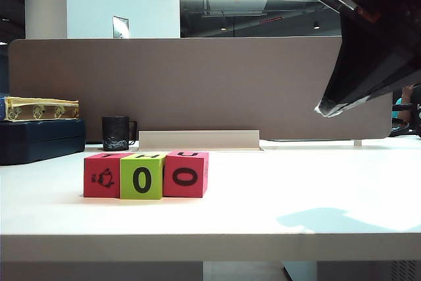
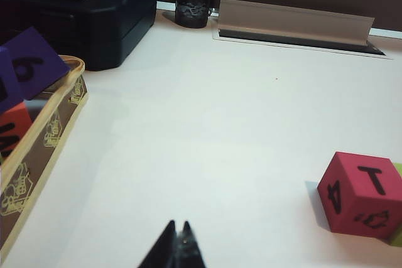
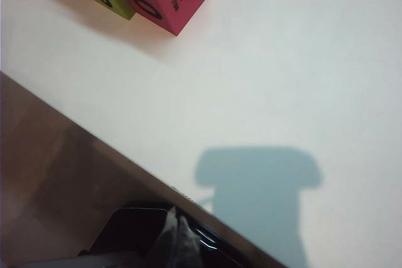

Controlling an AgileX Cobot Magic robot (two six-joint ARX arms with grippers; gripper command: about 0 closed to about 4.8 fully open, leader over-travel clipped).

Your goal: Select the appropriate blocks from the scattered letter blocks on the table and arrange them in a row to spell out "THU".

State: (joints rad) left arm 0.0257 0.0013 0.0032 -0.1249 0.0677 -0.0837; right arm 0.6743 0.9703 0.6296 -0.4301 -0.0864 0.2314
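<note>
A: Exterior view. Three letter blocks sit touching in one row on the white counter, at about 8 o'clock from centre. Left pinkish-red block shows a figure on its front; lime green block and right pinkish-red block each show "0". Top faces read T, H, U, seen edge-on.

B: Containers?

A: A black mug stands behind the row by the grey-brown divider; its contents cannot be seen. A dark case at 9 o'clock carries a yellow-trimmed box. A dark arm hangs at 2 o'clock.

B: Left wrist view?

A: Left tool pressed together, holding nothing, above bare counter. The "T" block lies near the frame edge. A yellow-rimmed tray holds a purple block marked "6" and a red block.

B: Right wrist view?

A: Right tool pressed together, empty, over the counter's front edge, well apart from the green and red blocks.
</note>
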